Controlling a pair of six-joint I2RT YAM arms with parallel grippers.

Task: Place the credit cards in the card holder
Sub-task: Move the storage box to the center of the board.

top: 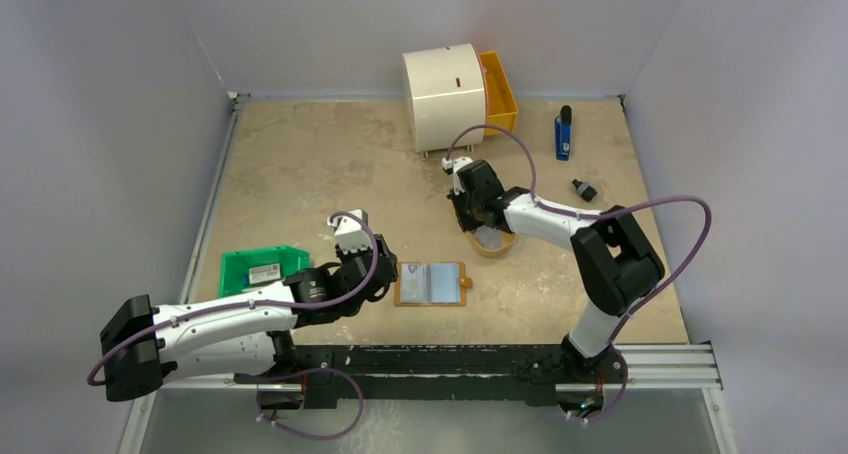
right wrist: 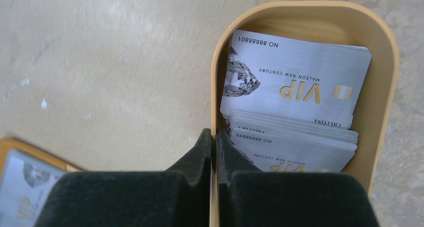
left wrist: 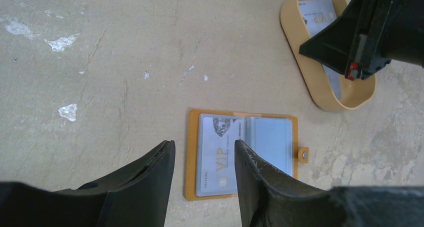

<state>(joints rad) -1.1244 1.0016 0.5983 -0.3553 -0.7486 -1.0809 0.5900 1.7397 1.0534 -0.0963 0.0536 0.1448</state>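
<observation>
My left tool (left wrist: 203, 148) hangs open above the counter (left wrist: 100, 87), and the left edge of the card holder (left wrist: 272, 142) shows between its fingers. The holder lies spread flat, and its left sleeve holds one card with the VIP print facing up. My right tool (right wrist: 214, 137) is pinched closed on the side wall of a tan oval tray (right wrist: 385, 77). The rest of the credit cards (right wrist: 295, 82) lie stacked in that tray, near the holder.

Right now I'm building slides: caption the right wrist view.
Right gripper, fingers together at the tan tray wall, beside stacked VIP cards.
</observation>
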